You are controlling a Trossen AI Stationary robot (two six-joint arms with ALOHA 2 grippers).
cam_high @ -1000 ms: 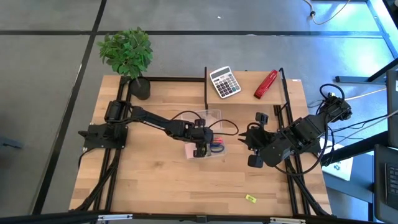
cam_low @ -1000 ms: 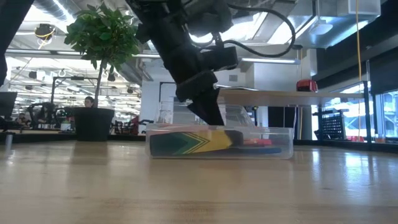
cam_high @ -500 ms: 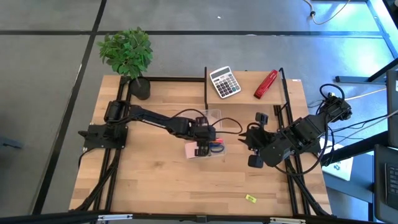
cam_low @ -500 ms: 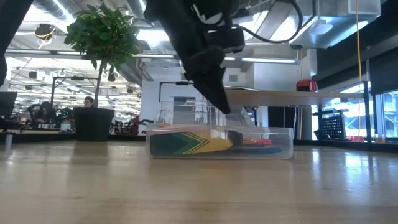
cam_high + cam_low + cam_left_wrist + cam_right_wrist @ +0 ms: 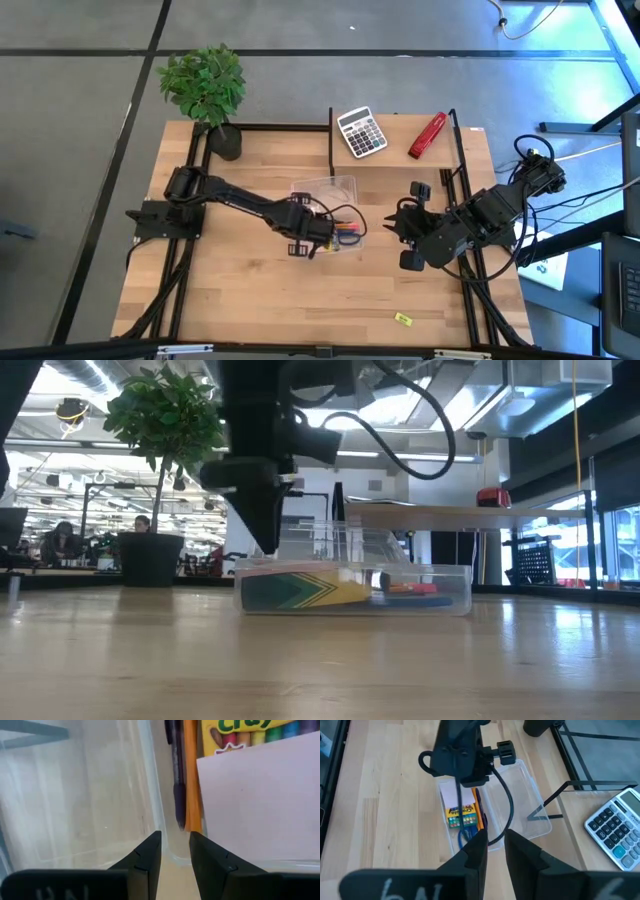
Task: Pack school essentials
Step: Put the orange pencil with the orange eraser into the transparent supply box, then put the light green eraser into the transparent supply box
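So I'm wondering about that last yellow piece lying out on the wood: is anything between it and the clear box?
Nothing visible. The tiny yellow piece lies alone near the table's front edge, bare wood up to the clear box. The left gripper hangs at the box's end, off that line.

calculator (image 5: 361,132), stapler (image 5: 427,135), potted plant (image 5: 205,90)

Inside the clear case (image 5: 335,215): a pink note pad (image 5: 260,805), a green-yellow crayon box (image 5: 461,815), an orange pencil (image 5: 191,775), blue-handled scissors (image 5: 465,838). Beyond it, a grey calculator (image 5: 361,132) and a red stapler (image 5: 427,135).
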